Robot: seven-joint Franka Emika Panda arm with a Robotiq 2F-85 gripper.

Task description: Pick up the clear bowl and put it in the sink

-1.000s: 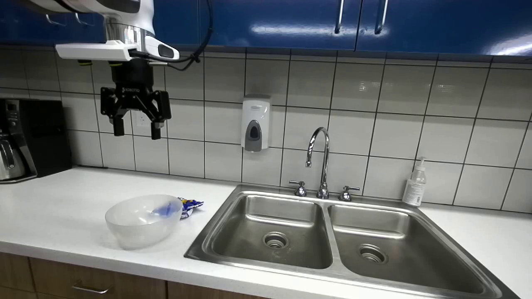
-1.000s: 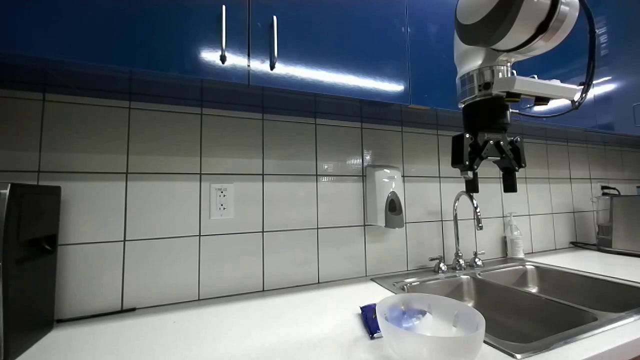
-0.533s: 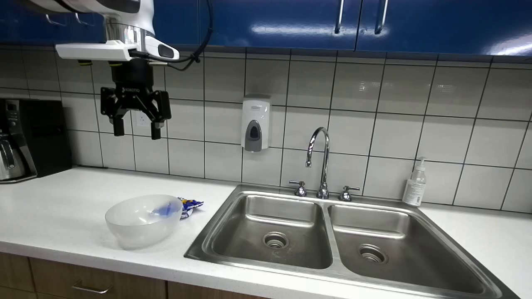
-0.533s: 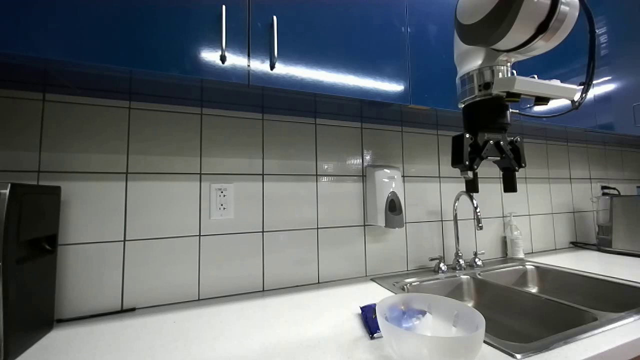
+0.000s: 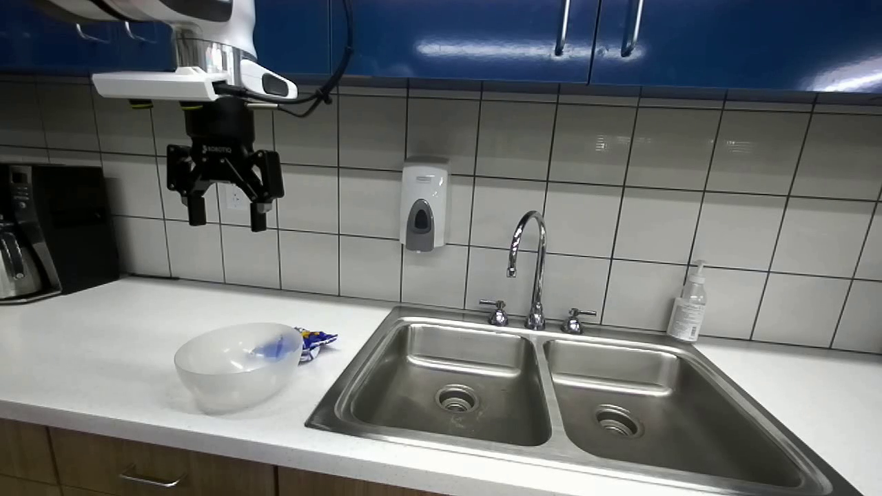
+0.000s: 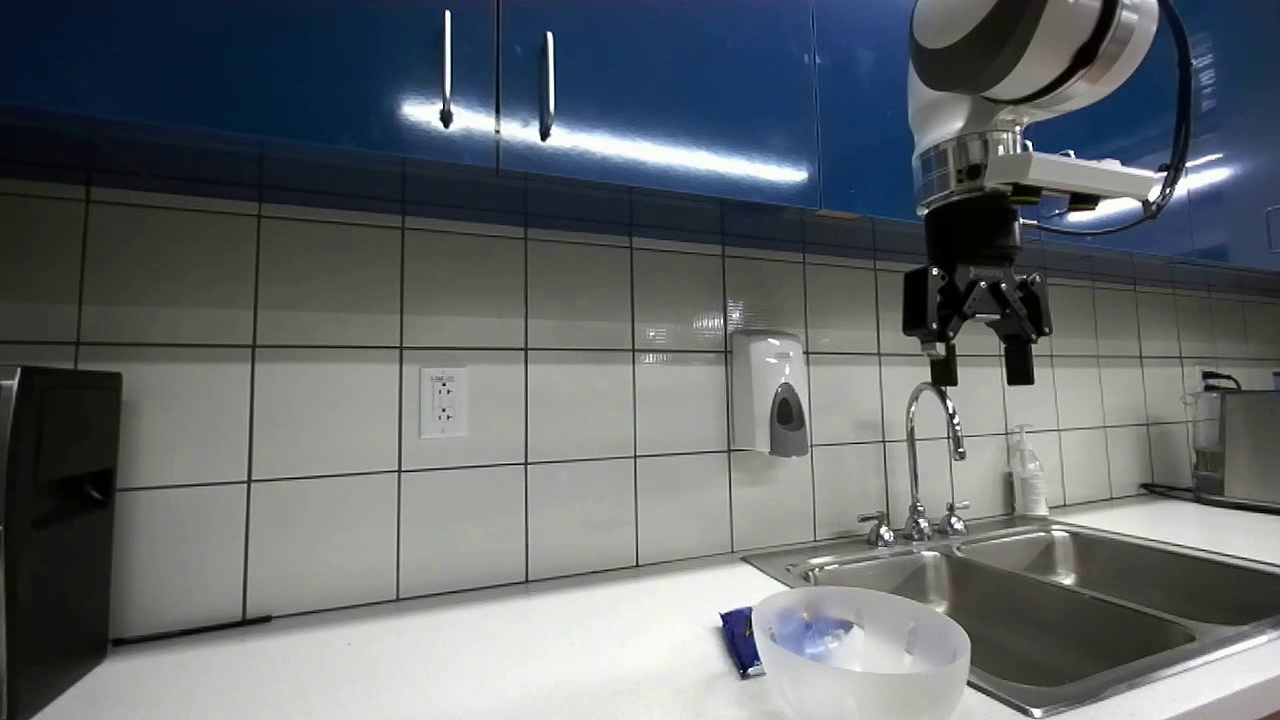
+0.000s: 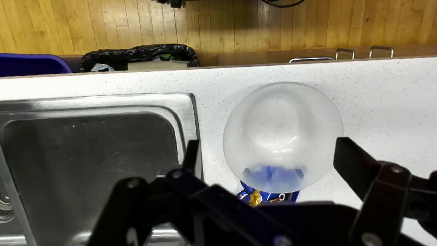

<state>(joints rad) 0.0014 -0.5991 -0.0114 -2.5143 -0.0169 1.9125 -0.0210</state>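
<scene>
Your pincer (image 5: 227, 222) hangs spread above the desk (image 5: 89, 344), where the clear bowl (image 5: 234, 372) stands upright near the front edge just beside the sink (image 5: 550, 389), and while both exterior views give you the faucet (image 5: 539, 282), only the wrist view gives you the black-lined bin (image 7: 133, 53) past that edge.

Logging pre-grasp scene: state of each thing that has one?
gripper: open, holding nothing
clear bowl: upright on counter, looks empty
sink: no standing water visible
faucet: not running
blue packet: sealed or opened, can't tell
pump bottle: standing
drawer: shut
upper cabinet doors: shut
bin: uncovered, things inside
coffee maker: power, can't tell
</scene>
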